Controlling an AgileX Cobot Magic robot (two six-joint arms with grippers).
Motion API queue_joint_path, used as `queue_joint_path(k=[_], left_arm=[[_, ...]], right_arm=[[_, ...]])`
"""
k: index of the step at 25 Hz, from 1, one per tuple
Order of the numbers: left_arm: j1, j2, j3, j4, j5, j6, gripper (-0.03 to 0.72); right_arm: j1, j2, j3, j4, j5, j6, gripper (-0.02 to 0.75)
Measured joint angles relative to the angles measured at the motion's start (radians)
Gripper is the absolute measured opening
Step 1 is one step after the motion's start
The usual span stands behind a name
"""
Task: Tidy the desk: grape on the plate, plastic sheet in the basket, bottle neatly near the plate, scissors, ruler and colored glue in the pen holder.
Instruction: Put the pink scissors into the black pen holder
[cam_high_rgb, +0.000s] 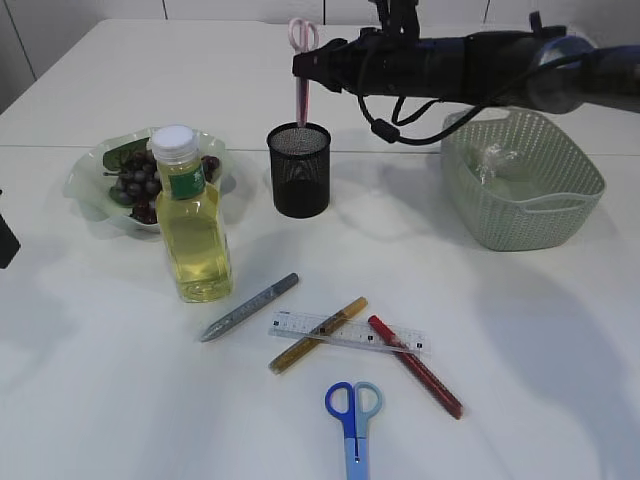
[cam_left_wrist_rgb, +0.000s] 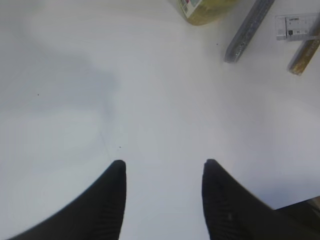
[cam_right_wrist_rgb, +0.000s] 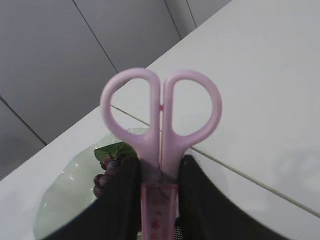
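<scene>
1. Exterior view. Nearest the camera, blue scissors (cam_high_rgb: 353, 420) lie at the front edge of the table (cam_high_rgb: 540, 350), handles pointing away. Just behind them a clear ruler (cam_high_rgb: 345, 332) lies flat, with a gold glue stick (cam_high_rgb: 318, 334) crossing it, a red glue stick (cam_high_rgb: 414, 366) touching its right end, and a silver glue stick (cam_high_rgb: 249, 307) to its left. The bottle (cam_high_rgb: 191, 220) stands upright just in front of the plate (cam_high_rgb: 90, 180), which holds the grapes (cam_high_rgb: 135, 185). The black pen holder (cam_high_rgb: 299, 169) stands mid-table; the basket (cam_high_rgb: 524, 180) sits to its right with a plastic sheet (cam_high_rgb: 495, 158) inside. Bare table lies left, right and behind. The right gripper (cam_high_rgb: 300, 68) hangs above the holder, pinching pink scissors (cam_high_rgb: 302, 75) whose tips reach down into it.

2. Left wrist view. The left gripper (cam_left_wrist_rgb: 162, 170) hovers with its fingers (cam_left_wrist_rgb: 116, 185) spread over bare table. The bottle base (cam_left_wrist_rgb: 205, 10), silver stick (cam_left_wrist_rgb: 248, 30), ruler end (cam_left_wrist_rgb: 297, 26) and gold stick (cam_left_wrist_rgb: 305, 52) sit close together, along the top edge.

3. Right wrist view. The right gripper's fingers (cam_right_wrist_rgb: 192, 185) press together on the pink scissors (cam_right_wrist_rgb: 161, 130) just below the handle loops, which stand upright. The plate (cam_right_wrist_rgb: 65, 185) with grapes (cam_right_wrist_rgb: 107, 170) lies beyond, lower left.
</scene>
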Motion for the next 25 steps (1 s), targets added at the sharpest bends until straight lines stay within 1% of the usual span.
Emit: queue_joint_path(k=[2, 5, 9, 15, 21, 23, 25], left_arm=[[0.000, 0.000, 0.000, 0.000, 0.002, 0.000, 0.363], [0.000, 0.000, 0.000, 0.000, 0.002, 0.000, 0.363], [0.000, 0.000, 0.000, 0.000, 0.002, 0.000, 0.363], [0.000, 0.000, 0.000, 0.000, 0.000, 0.000, 0.363], [0.000, 0.000, 0.000, 0.000, 0.000, 0.000, 0.362], [0.000, 0.000, 0.000, 0.000, 0.002, -0.001, 0.363], [0.000, 0.000, 0.000, 0.000, 0.002, -0.001, 0.363]], right_arm=[[0.000, 0.019, 0.000, 0.045, 0.000, -0.095, 0.180], [0.000, 0.027, 0.000, 0.065, 0.002, -0.165, 0.181], [0.000, 0.027, 0.000, 0.075, 0.023, -0.183, 0.198], [0.000, 0.027, 0.000, 0.078, 0.056, -0.183, 0.300], [0.000, 0.027, 0.000, 0.078, 0.060, -0.183, 0.316], [0.002, 0.025, 0.000, 0.048, 0.045, -0.142, 0.317], [0.002, 0.001, 0.000, -0.066, 0.005, -0.012, 0.319]])
